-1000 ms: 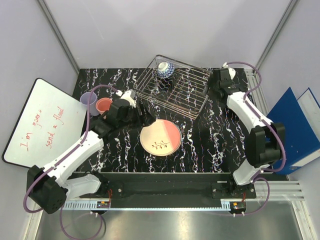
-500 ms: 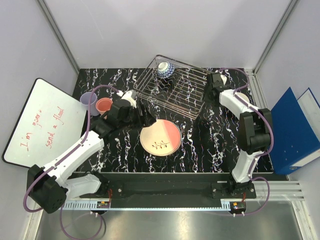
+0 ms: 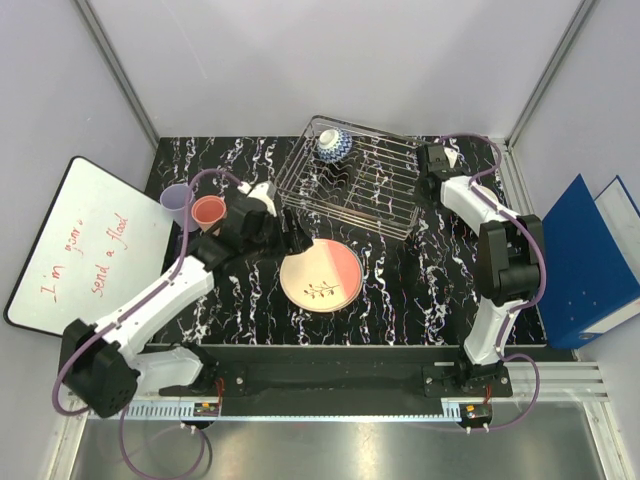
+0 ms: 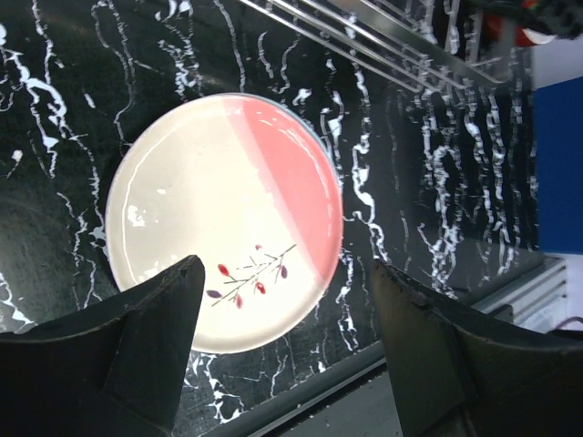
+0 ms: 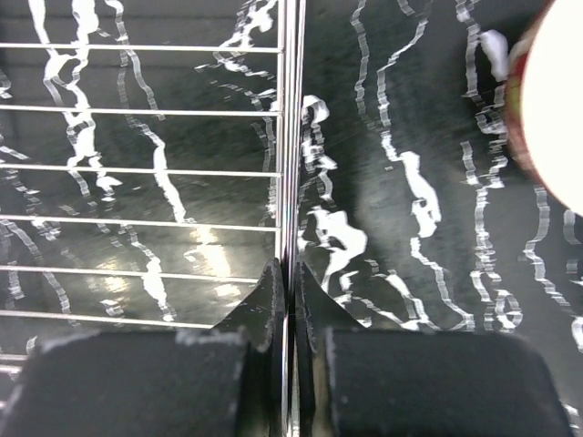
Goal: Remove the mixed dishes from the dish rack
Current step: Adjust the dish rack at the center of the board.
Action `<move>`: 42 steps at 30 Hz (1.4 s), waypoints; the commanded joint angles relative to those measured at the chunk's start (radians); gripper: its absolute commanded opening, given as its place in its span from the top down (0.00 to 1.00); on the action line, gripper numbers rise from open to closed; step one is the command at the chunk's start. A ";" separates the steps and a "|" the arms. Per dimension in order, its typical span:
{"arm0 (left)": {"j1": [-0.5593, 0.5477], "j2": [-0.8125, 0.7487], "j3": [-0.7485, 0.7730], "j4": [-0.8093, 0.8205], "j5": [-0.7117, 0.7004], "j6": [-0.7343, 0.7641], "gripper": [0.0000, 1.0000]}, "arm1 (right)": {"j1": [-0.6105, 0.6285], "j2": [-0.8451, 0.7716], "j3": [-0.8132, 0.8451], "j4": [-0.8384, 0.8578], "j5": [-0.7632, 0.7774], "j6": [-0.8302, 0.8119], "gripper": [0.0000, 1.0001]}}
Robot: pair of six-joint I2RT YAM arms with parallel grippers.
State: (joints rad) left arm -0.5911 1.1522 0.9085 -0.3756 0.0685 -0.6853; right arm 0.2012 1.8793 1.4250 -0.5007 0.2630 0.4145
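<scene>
1. Writing: a white rectangular whiteboard lies beyond the left edge of the black, white-veined marble-pattern bench. It carries two lines of red handwriting. The upper line begins "I'm" and its second word is unclear. The lower line reads "send a flood".
2. Left arm: it stretches diagonally from the near left corner toward the bench's middle. The left gripper hangs with its fingers spread apart and empty above the round cream-and-pink plate with a sprig drawing. The plate lies flat at mid-bench.
3. Right arm: it rises from the near right corner along the right edge, and the wrist bends in toward the far side. The right gripper has its fingers pressed together on the rim wire of the rectangular silver wire dish rack.
4. The rack sits at the far middle of the bench, with a small blue-and-white patterned bowl in its far left corner.
5. A pink cup and a lavender cup stand side by side near the left edge.
6. A small red bowl with a white inside shows, cut off, beside the rack's right rim.
7. Blue binders lie beyond the right edge.
</scene>
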 commanded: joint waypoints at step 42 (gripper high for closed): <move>0.332 0.931 1.052 -0.229 -0.113 0.182 0.15 | -0.031 0.078 0.045 0.008 0.053 -0.108 1.00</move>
State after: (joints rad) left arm -0.2470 2.1269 1.9354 -0.6567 -0.0940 -0.5232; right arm 0.1699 1.9297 1.4826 -0.5030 0.2825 0.3294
